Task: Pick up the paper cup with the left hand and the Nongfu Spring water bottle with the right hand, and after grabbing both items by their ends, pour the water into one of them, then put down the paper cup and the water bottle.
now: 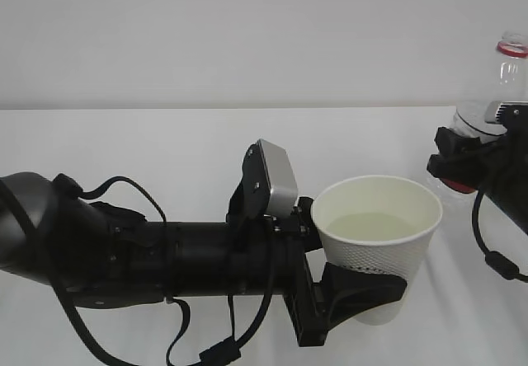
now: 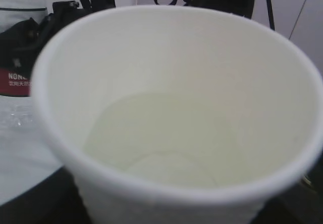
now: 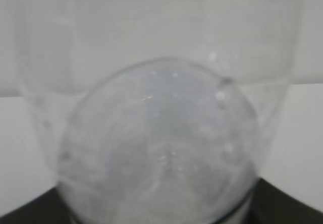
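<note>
The left hand's fingers (image 1: 367, 288) clasp the paper cup (image 1: 378, 246) holding water (image 1: 375, 226); right of the cup, the right hand (image 1: 470, 161) grips the upright Nongfu Spring water bottle (image 1: 503, 86).

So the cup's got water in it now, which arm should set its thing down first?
Probably the right. The left gripper holds the cup upright and low near the table, with water inside. The right gripper holds the bottle upright at the frame's edge.

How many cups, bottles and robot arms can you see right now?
Paper cup: 1
Water bottle: 1
Robot arms: 2, the left arm and the right arm
Total: 4
</note>
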Controlling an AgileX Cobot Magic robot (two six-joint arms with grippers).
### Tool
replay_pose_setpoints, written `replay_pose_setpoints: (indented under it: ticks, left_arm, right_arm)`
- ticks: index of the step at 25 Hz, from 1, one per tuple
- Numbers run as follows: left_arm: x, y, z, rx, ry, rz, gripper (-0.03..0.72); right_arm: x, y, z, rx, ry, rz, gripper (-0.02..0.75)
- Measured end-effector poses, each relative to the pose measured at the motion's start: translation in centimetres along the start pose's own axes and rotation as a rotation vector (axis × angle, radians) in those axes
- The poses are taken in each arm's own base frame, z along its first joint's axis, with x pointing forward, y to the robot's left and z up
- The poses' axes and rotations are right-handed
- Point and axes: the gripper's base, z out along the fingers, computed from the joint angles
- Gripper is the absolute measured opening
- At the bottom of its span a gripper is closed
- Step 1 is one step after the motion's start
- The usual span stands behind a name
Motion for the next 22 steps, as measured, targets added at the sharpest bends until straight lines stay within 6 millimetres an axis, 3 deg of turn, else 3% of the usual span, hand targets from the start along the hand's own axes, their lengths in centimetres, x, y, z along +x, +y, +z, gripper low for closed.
replay_pose_setpoints:
  ticks: [8, 22]
  left_arm:
    - [0.0, 0.0, 0.0, 0.0, 0.0, 0.0, 0.543]
    - [-0.2, 0.3, 0.0, -0.036, -0.019, -0.02, 0.543]
  right_arm:
    - [0.3, 0.0, 1.8, -0.001, -0.011, -0.003, 0.386]
    - [0.9, 0.0, 2.0, -0.003, 0.004, -0.007, 0.395]
